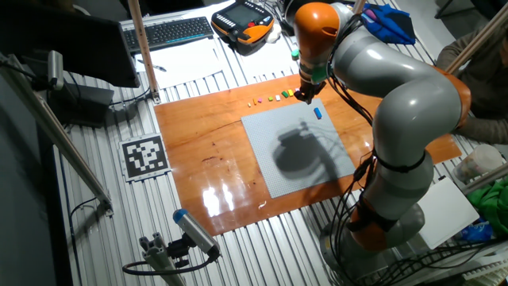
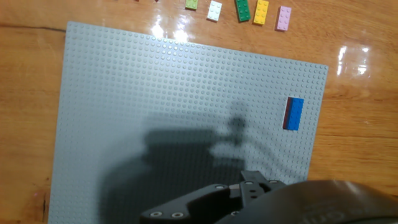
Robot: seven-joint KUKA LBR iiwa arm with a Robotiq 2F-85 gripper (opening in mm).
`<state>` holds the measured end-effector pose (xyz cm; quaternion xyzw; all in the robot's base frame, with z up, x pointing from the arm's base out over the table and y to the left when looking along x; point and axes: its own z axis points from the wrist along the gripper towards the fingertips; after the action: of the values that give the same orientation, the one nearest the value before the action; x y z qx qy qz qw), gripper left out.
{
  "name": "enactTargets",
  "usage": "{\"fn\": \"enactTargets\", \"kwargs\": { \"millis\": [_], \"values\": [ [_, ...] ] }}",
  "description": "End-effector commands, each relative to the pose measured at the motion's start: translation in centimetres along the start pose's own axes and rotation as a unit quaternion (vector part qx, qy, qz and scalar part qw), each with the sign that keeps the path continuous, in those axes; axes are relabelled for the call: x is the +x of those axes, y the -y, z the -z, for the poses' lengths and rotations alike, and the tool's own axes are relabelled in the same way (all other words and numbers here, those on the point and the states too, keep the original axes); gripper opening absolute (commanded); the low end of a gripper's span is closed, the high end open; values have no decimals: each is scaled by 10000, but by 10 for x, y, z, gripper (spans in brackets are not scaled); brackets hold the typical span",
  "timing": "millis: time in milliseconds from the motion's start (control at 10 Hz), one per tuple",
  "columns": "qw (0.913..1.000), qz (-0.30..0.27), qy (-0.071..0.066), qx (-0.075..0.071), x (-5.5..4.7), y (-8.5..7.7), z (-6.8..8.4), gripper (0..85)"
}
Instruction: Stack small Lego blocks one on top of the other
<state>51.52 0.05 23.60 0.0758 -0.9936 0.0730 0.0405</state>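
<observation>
The large flat grey studded plastic baseplate (image 2: pixel 174 106) lies on a glossy, reddish wooden board (image 1: pixel 198 151) that mirrors overhead lights. On the baseplate, near its 3 o'clock edge in the hand view, sits a small oblong blue Lego brick (image 2: pixel 295 113); a dark maroon edge shows along its 9 o'clock side, and whether that is a second brick beneath cannot be told. Off the baseplate, at 12 o'clock on the bare wood, a row of small bricks lies apart from one another: light green (image 2: pixel 192 4), white (image 2: pixel 214 10), dark green (image 2: pixel 242 9), yellow (image 2: pixel 261 11), pink (image 2: pixel 284 17).

The black two-finger gripper (image 2: pixel 249 193) enters the hand view at 6 o'clock, its dark finger links with screw heads and its fingertips visible beside the rounded housing. The fingertips are in frame, close together. The blue brick lies toward 1 o'clock from the fingertips, well apart.

A black-and-white square fiducial marker (image 1: pixel 144 156) lies at 9 o'clock of the board. No legible writing.
</observation>
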Motion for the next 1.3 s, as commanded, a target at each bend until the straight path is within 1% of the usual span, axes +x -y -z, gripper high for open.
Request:
{"fn": "enactTargets", "kwargs": {
  "millis": [0,100,200,300,400,600,700,800,900,1000,1100,1200],
  "values": [
    [9997,-153,168,-46,0,0,0,0],
    [9985,-286,328,-345,0,0,0,0],
    [9981,-286,194,-516,0,0,0,0],
    [9970,-406,49,-664,0,0,0,0],
    [9963,-533,117,-665,0,0,0,0],
    [9958,-732,305,-468,0,0,0,0],
    [9957,-764,293,-431,0,0,0,0],
    [9961,-737,202,-438,0,0,0,0],
    [9965,-689,167,-447,0,0,0,0],
    [9962,-703,192,-484,0,0,0,0],
    [9961,-699,253,-471,-3,0,-1,0],
    [9964,-688,272,-408,-20,1,-9,0]
  ]
}}
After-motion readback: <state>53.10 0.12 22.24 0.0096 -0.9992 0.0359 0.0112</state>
